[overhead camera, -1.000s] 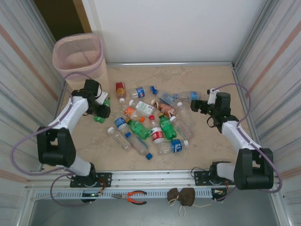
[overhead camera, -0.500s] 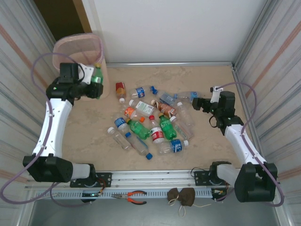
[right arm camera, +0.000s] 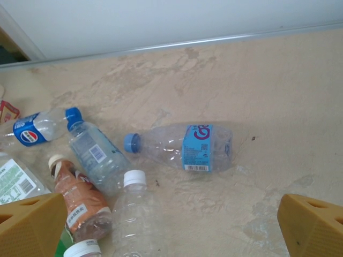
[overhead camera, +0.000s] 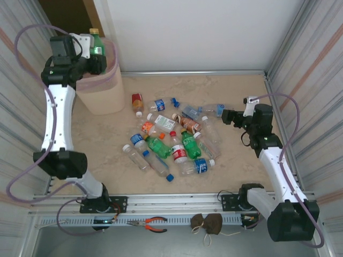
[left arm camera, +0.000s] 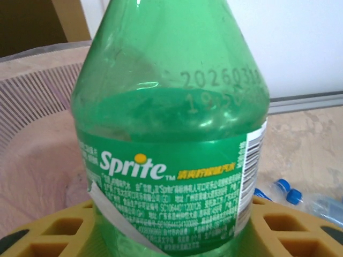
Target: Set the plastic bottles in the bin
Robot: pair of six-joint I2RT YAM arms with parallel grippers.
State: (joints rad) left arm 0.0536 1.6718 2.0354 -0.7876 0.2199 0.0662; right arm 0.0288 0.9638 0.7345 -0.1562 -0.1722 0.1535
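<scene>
My left gripper point(overhead camera: 94, 52) is shut on a green Sprite bottle point(overhead camera: 97, 48), held upright over the rim of the pale-pink bin point(overhead camera: 104, 88) in the far left corner. In the left wrist view the bottle point(left arm camera: 171, 123) stands between my yellow fingers point(left arm camera: 45, 230), with the bin's mesh wall point(left arm camera: 32, 101) behind it. Several plastic bottles point(overhead camera: 171, 139) lie in a pile mid-table. My right gripper point(overhead camera: 229, 116) hangs open to the right of the pile. Below it lies a clear bottle with a blue label point(right arm camera: 187, 147), and a white-capped clear bottle point(right arm camera: 131, 214) rests near its left finger point(right arm camera: 32, 225).
Corrugated metal walls close in the table on the left point(overhead camera: 21, 107) and right point(overhead camera: 316, 96). Pliers point(overhead camera: 153, 224) and a brown cloth point(overhead camera: 208, 224) lie on the front rail. A brown bottle point(right arm camera: 80, 198) and a Pepsi bottle point(right arm camera: 37, 127) lie left of the right gripper.
The left arm has lifted the green bottle from low over the table beside the bin up above the bin's rim. The right gripper drew back a little to the right, still open.
</scene>
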